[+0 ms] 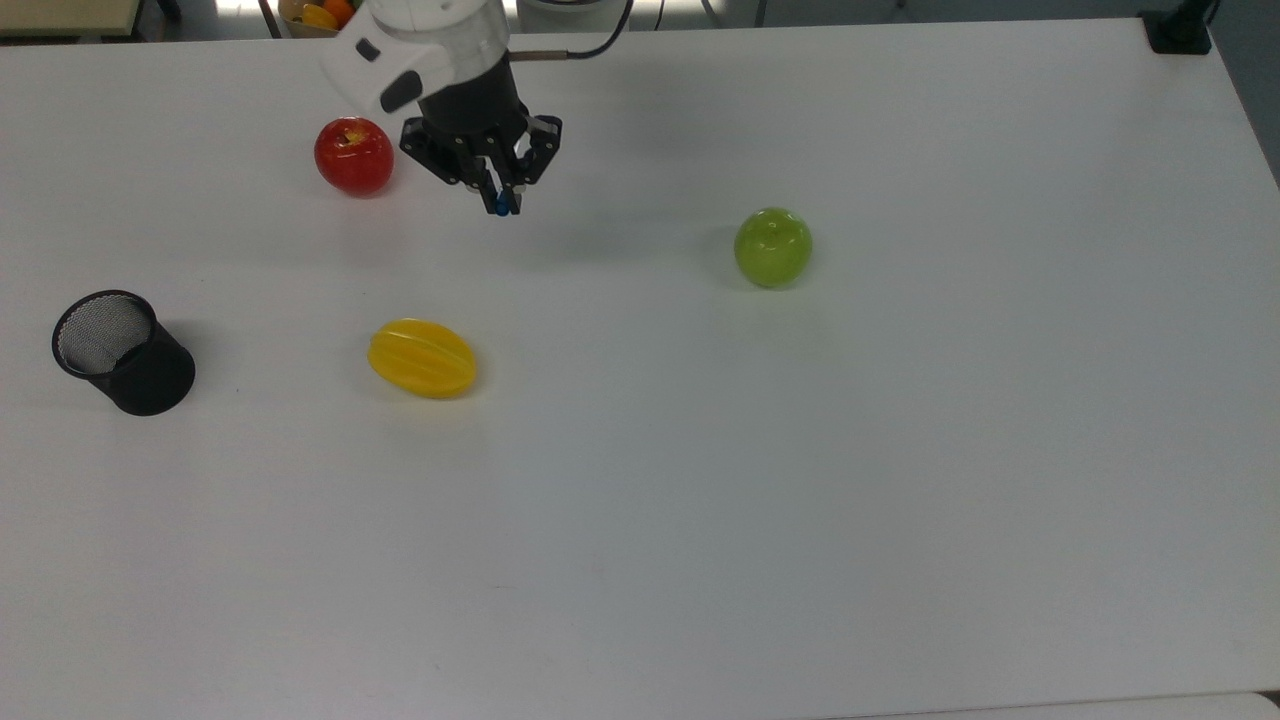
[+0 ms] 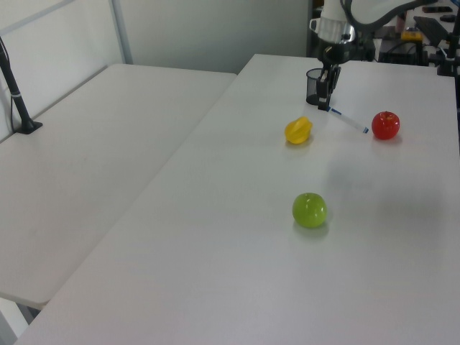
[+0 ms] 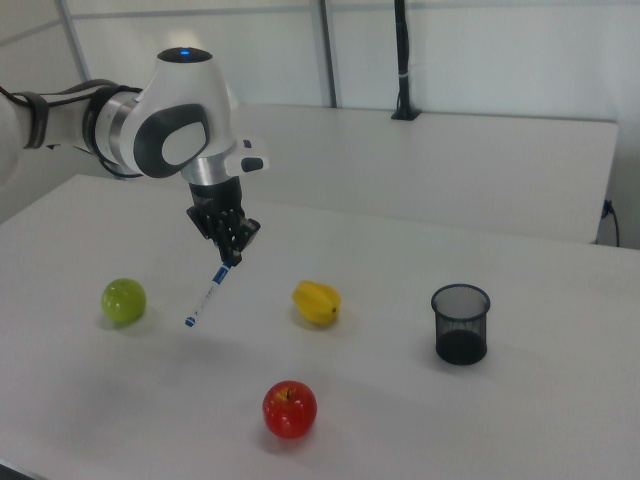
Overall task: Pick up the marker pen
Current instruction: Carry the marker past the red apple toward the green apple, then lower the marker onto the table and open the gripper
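Top view: tool (image 1: pixel 502 200) pinching the marker pen (image 1: pixel 502 208) by its upper end, above the table (image 1: pixel 900 500), between red apple (image 1: pixel 354 155) and green apple (image 1: pixel 773 246); pen seen nearly end-on, blue tip alone visible below the fingers.

Left view: marker pen (image 2: pixel 349 121) hanging aslant from the tool (image 2: pixel 325 102), free end pointing toward the red apple (image 2: pixel 386 125), clear of the table as far as can be judged; black mesh cup (image 2: pixel 315 85) just behind, yellow fruit (image 2: pixel 298 130) near.

Right view: marker pen (image 3: pixel 206 294) gripped at one end by the tool (image 3: pixel 225 260), barrel sloping down toward the green apple (image 3: pixel 123 300), well apart from the black mesh cup (image 3: pixel 460 322).

Handling, as judged: light, stiff, smooth-barrelled, likely slippery. End grip allows swing or pivot; hold nearer mid-barrel probably steadier.
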You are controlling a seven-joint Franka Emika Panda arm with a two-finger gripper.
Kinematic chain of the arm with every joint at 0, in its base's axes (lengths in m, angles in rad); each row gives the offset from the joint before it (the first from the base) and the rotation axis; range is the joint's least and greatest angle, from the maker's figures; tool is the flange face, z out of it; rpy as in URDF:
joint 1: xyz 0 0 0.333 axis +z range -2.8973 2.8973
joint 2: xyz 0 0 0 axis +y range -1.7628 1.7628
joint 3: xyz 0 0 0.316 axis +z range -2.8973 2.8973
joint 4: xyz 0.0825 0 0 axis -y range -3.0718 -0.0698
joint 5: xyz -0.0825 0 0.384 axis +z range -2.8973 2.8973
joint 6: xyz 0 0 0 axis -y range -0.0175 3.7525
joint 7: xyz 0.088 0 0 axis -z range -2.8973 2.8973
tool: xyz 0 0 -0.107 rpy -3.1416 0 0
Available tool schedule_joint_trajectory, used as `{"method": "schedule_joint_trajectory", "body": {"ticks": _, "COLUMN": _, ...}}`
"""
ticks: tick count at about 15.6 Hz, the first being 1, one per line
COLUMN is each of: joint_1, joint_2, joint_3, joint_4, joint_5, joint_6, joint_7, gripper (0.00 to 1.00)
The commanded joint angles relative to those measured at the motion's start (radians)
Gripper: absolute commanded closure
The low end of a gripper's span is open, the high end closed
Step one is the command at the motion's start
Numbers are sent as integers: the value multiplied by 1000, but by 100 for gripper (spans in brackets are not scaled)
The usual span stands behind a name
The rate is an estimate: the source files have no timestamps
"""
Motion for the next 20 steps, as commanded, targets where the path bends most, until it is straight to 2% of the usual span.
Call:
{"method": "schedule_joint_trajectory", "body": {"ticks": 1, "joint_1": 47, "joint_2": 42, "joint_3": -26, "joint_4": -8, "joint_5": -10, "joint_6": 1, "joint_7": -2, "gripper": 100}}
{"method": "schedule_joint_trajectory", "body": {"ticks": 6, "joint_1": 76, "joint_2": 143, "joint_3": -21, "joint_4": 22, "joint_5": -42, "joint_6": 7, "joint_7": 21, "gripper": 97}}
{"method": "schedule_joint_trajectory", "body": {"ticks": 10, "joint_1": 102, "joint_2": 220, "joint_3": -17, "joint_4": 30, "joint_5": -74, "joint_6": 88, "joint_7": 84, "gripper": 97}}
{"method": "schedule_joint_trajectory", "body": {"ticks": 14, "joint_1": 113, "joint_2": 260, "joint_3": -17, "joint_4": 32, "joint_5": -93, "joint_6": 130, "joint_7": 112, "gripper": 93}}
{"method": "schedule_joint_trajectory", "body": {"ticks": 15, "joint_1": 116, "joint_2": 268, "joint_3": -17, "joint_4": 33, "joint_5": -96, "joint_6": 130, "joint_7": 112, "gripper": 86}}
{"method": "schedule_joint_trajectory", "body": {"ticks": 16, "joint_1": 118, "joint_2": 274, "joint_3": -17, "joint_4": 41, "joint_5": -100, "joint_6": 130, "joint_7": 113, "gripper": 68}}
{"method": "schedule_joint_trajectory", "body": {"ticks": 18, "joint_1": 118, "joint_2": 274, "joint_3": -17, "joint_4": 45, "joint_5": -102, "joint_6": 128, "joint_7": 113, "gripper": 39}}
{"method": "schedule_joint_trajectory", "body": {"ticks": 19, "joint_1": 118, "joint_2": 273, "joint_3": -17, "joint_4": 45, "joint_5": -102, "joint_6": 127, "joint_7": 118, "gripper": 16}}
{"method": "schedule_joint_trajectory", "body": {"ticks": 20, "joint_1": 116, "joint_2": 268, "joint_3": -17, "joint_4": 48, "joint_5": -102, "joint_6": 124, "joint_7": 127, "gripper": 0}}
